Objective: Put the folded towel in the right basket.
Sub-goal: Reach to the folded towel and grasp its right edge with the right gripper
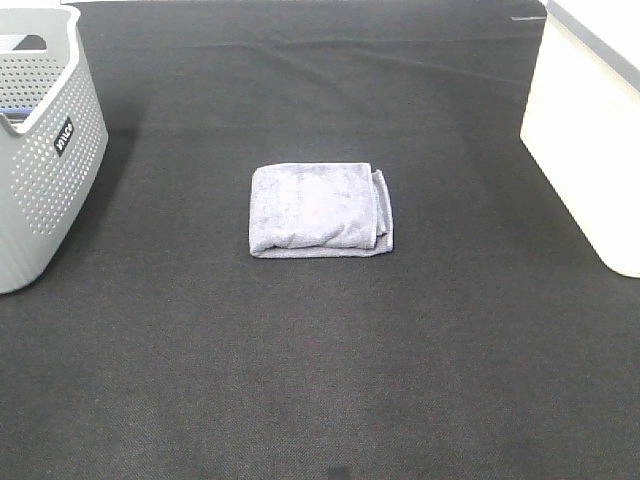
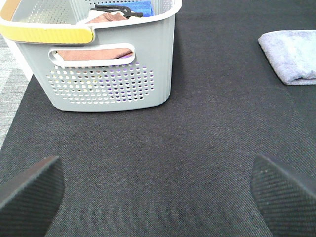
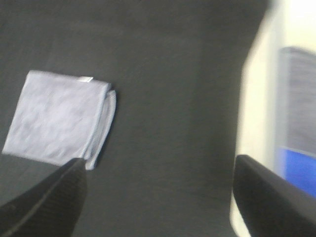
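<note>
Right gripper [image 3: 158, 202]: jaws spread wide, nothing between them. It hangs over bare tabletop [image 1: 320, 380], between the towel [image 3: 59, 118] and the pale wall of the right basket [image 3: 259, 98]. The right wrist view is blurred.

Left gripper [image 2: 158, 197]: jaws also wide apart and empty, above the tabletop near the left basket [image 2: 113, 74], well apart from the towel. Neither gripper shows in the high view.

Towel [image 1: 320, 210]: grey, folded into a neat rectangle, flat at the middle of the tabletop. Stacked fold edges face right, toward the right basket [image 1: 590, 150]. Nothing touches it.

Right basket: cream, at the far right edge. Something grey and something blue show inside it, too blurred to name. Left basket [image 1: 45, 170]: grey, perforated, at the far left, holding a pinkish-brown cloth [image 2: 94, 53], a blue cloth [image 2: 140, 7] and a dark object that cannot be identified.

Progress, as judged: the task looks barely begun. The towel is not yet grasped or lifted. Reach, grip, carry to the right and release into the cream basket all remain. The right gripper seems the better placed for it.

Writing: a small dark tag [image 1: 63, 136] with pale letters on the left basket, unreadable. A small white tag [image 3: 85, 79] sits at one towel corner, with no legible text.
</note>
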### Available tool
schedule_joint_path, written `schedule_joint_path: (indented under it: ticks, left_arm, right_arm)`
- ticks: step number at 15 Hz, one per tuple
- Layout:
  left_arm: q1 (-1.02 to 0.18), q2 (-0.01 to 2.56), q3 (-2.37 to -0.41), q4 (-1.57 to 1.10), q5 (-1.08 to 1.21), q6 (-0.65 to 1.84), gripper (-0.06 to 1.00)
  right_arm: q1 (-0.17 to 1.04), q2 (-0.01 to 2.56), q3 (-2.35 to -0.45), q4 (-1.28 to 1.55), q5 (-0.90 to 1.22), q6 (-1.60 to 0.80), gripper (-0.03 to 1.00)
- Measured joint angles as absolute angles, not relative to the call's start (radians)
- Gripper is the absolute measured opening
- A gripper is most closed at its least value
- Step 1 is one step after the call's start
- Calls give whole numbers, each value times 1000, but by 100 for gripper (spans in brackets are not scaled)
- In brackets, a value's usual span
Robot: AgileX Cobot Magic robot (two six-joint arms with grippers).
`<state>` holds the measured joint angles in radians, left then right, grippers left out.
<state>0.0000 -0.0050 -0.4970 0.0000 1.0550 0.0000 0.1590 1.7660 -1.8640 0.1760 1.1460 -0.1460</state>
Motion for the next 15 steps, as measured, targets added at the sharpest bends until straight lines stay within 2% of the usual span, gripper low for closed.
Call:
schedule_joint_path:
  ticks: [5,10,15]
  left_arm:
    - [0,-5,-497,0,1055,0,97]
    - [0,-5,-497,0,1055,0,97]
    - [0,-5,-497,0,1055,0,97]
  right_arm:
    - [211,2086,-2099,335,1212,-134,77]
    - [211,2350,-2126,419,1217,-139,77]
    - [211,2487,-2129,513,1217,-210,77]
